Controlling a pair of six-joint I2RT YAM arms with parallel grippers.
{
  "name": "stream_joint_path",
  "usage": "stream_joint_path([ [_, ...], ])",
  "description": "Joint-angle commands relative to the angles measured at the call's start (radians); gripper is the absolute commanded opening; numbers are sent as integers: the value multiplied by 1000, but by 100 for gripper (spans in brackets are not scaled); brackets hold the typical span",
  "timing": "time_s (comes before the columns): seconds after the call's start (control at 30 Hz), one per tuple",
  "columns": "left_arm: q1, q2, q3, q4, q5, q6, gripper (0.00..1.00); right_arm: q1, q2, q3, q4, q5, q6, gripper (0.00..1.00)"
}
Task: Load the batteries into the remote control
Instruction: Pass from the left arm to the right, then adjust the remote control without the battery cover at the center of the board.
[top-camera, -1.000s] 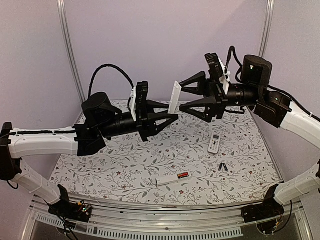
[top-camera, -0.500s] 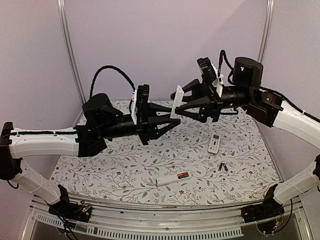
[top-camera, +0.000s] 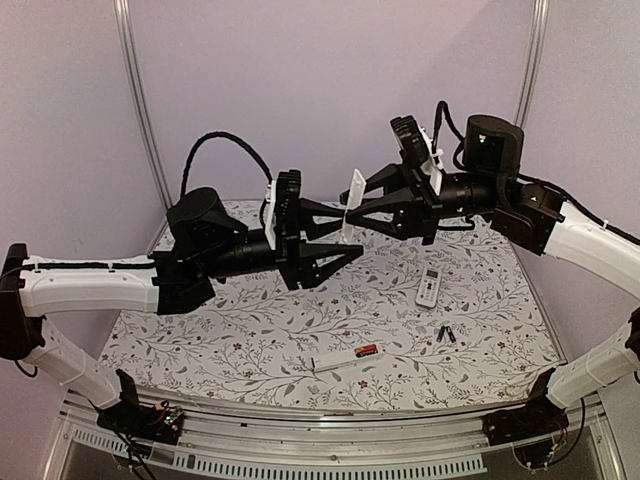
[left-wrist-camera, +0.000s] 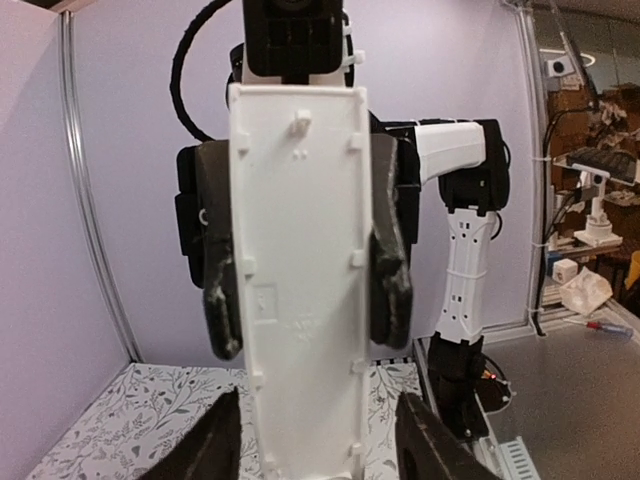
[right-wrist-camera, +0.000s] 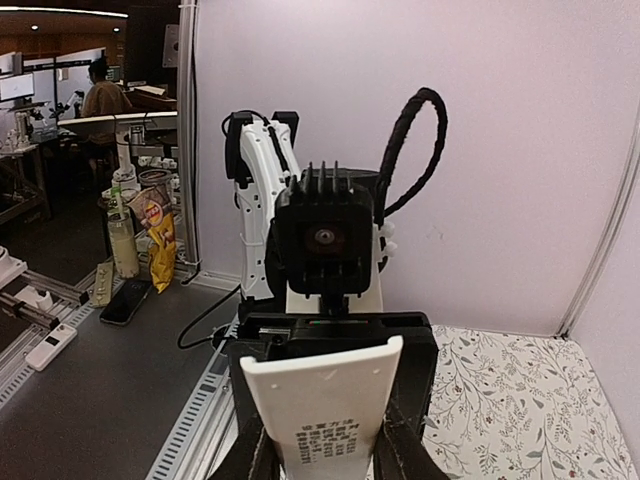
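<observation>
Lilac walls (top-camera: 330, 80); floral tablecloth (top-camera: 220, 340): small remote (top-camera: 428, 287), red battery (top-camera: 366, 350), black batteries (top-camera: 445, 334).

You had a remote's back cover up above the table (top-camera: 200, 340), between the left gripper (top-camera: 350, 233) and right gripper (top-camera: 349, 211). Below, a remote (top-camera: 428, 287) lay right of centre, two batteries (top-camera: 446, 334) nearer the front, a third battery (top-camera: 366, 350) just right of a flat strip (top-camera: 329, 363).

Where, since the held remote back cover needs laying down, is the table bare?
The left half of the table is bare, from its left edge to the white strip. Crowded at right front: the red battery, black batteries and small remote lie close together. The right hand holds the white remote back cover in the air.
</observation>
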Motion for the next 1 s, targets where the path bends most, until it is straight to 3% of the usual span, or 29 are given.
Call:
stream_joint_path([
  [0.0,-12,-15,15,-105,-117,52,74,-4,-11,17,-50,165,40,16],
  [0.1,-10,-49,-5,-214,-192,83,85,-43,-19,19,-81,243,91,15],
  [0.4,-18,-56,-123,-585,-304,93,89,-109,-48,27,-230,554,137,14],
  [0.57,-55,7,-156,-670,-301,136,96,-111,-42,28,-273,604,131,14],
  [0.83,-86,217,-129,-725,-446,192,90,-112,-35,29,-290,602,144,14],
  [0.97,-88,294,-134,-684,-444,203,84,-112,-32,29,-301,598,148,14],
])
